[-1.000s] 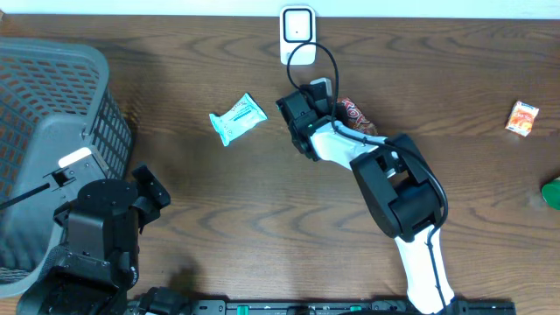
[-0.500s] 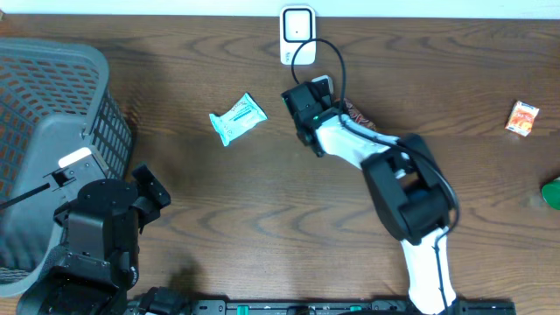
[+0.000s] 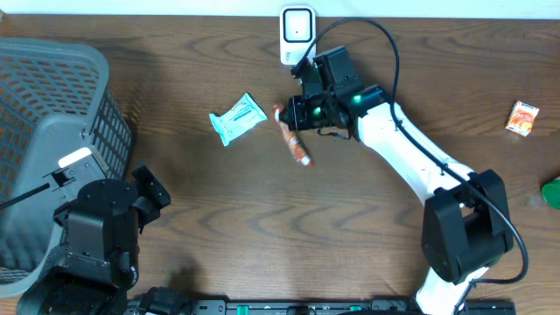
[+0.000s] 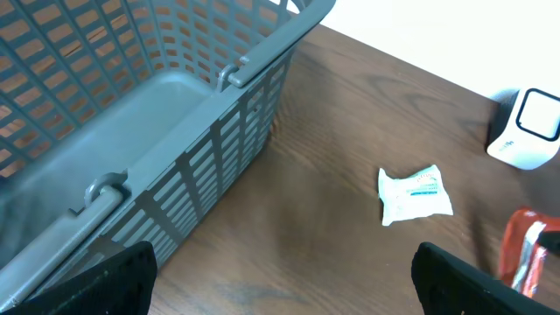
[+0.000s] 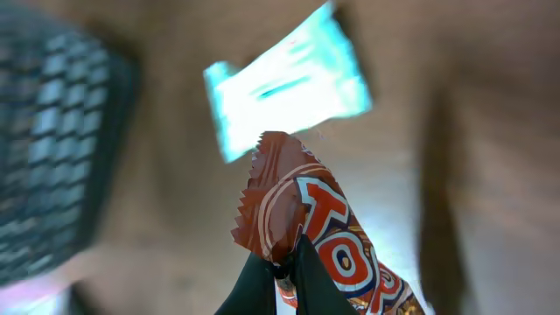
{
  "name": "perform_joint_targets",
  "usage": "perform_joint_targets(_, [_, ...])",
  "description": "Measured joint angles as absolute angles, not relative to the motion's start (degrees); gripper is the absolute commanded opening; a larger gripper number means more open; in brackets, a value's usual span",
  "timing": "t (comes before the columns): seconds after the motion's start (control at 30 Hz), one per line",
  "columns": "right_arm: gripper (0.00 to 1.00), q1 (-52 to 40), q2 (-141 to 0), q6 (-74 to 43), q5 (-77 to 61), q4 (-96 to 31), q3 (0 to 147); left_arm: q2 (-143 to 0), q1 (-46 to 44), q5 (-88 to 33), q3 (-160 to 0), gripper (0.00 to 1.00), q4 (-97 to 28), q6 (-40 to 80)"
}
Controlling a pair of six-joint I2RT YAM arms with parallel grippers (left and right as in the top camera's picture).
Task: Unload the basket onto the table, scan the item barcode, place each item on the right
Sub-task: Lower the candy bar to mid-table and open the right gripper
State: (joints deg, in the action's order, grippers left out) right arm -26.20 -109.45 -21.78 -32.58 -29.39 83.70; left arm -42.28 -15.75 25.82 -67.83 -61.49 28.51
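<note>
Near the far edge of the surface, just in front of the white scanner, my right end effector is pressed together on one end of the candy bar. The fingertips pinch the red wrapper close to its crimped edge, and the rest of the bar hangs free. From overhead the bar slants away from the grip, between the teal packet and my own forearm, apart from both. My left end effector is spread wide and holds nothing. It is raised beside the grey basket, well away from the work.

As I judge it, the pick is done and the step in hand is turning the bar over and laying it back on the table. No view shows me a barcode. The wrist camera gives only the printed red front, and the far side of the wrapper is hidden from me.

The next move calls for letting the bar go onto the table in front of the scanner. A grip on one end leaves the bar free to swing — so the turn should be slow and the pinch firm.
</note>
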Motion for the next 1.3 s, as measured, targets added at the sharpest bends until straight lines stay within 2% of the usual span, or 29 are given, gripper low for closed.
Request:
perform_joint_targets(0.2, [0.01, -25.5, -111.31, -23.05, -47.72, -28.99, 82.94, -42.28, -15.75, 25.82, -67.83, 0.93, -61.49, 28.51])
perform_joint_targets(0.4, [0.01, -22.2, -116.77, -26.02, -59.79, -23.27, 82.81, -42.28, -15.75, 25.82, -67.83, 0.93, -61.52, 28.51])
perform_joint_targets(0.6, [0.01, -18.52, -122.28, -26.79, -61.95, -21.37, 82.76, -42.28, -15.75, 25.82, -67.83, 0.93, -61.49, 28.51])
perform_joint_targets(0.77, [0.01, -14.79, -123.28, -26.61, -57.04, -21.63, 82.43, -42.28, -15.75, 25.82, -67.83, 0.93, -61.49, 28.51])
perform_joint_targets(0.8, [0.1, -13.91, -123.28, -26.55, -56.23, -21.45, 82.43, -42.28, -15.75, 25.82, -67.83, 0.93, -61.49, 28.51])
perform_joint_targets(0.87, [0.68, -11.94, -123.28, -26.48, -53.65, -21.67, 82.43, -42.28, -15.75, 25.82, -67.83, 0.93, -61.49, 28.51])
perform_joint_targets(0.9, [0.8, -11.25, -123.28, -26.04, -52.62, -21.61, 82.41, -42.28, -15.75, 25.82, -67.83, 0.93, -61.49, 28.51])
perform_joint_targets(0.97, [0.94, -9.67, -123.28, -24.84, -50.85, -21.52, 82.41, -42.28, -15.75, 25.82, -67.83, 0.93, -61.49, 28.51])
perform_joint_targets(1.03, [0.99, -8.23, -123.28, -23.53, -49.41, -21.52, 82.41, -42.28, -15.75, 25.82, -67.83, 0.93, -61.49, 28.51])
perform_joint_targets(1.07, [0.96, -7.68, -123.28, -22.94, -49.06, -21.5, 82.41, -42.28, -15.75, 25.82, -67.83, 0.93, -61.49, 28.51])
perform_joint_targets(1.1, [0.79, -7.25, -123.28, -22.44, -48.93, -21.41, 82.41, -42.28, -15.75, 25.82, -67.83, 0.93, -61.49, 28.51])
perform_joint_targets(1.13, [0.43, -6.76, -123.28, -21.91, -48.9, -21.37, 82.43, -42.28, -15.75, 25.82, -67.83, 0.93, -61.49, 28.51])
perform_joint_targets(1.17, [0.13, -6.28, -123.28, -21.34, -49.25, -21.3, 82.43, -42.28, -15.75, 25.82, -67.83, 0.93, -61.49, 28.51])
perform_joint_targets(1.2, [0.01, -5.89, -123.28, -21.12, -49.78, -21.34, 82.43, -42.28, -15.75, 25.82, -67.83, 0.93, -61.49, 28.51])
perform_joint_targets(1.3, [0.01, -4.8, -123.28, -20.47, -53.74, -20.93, 82.43, -42.28, -15.75, 25.82, -67.83, 0.93, -61.49, 28.51])
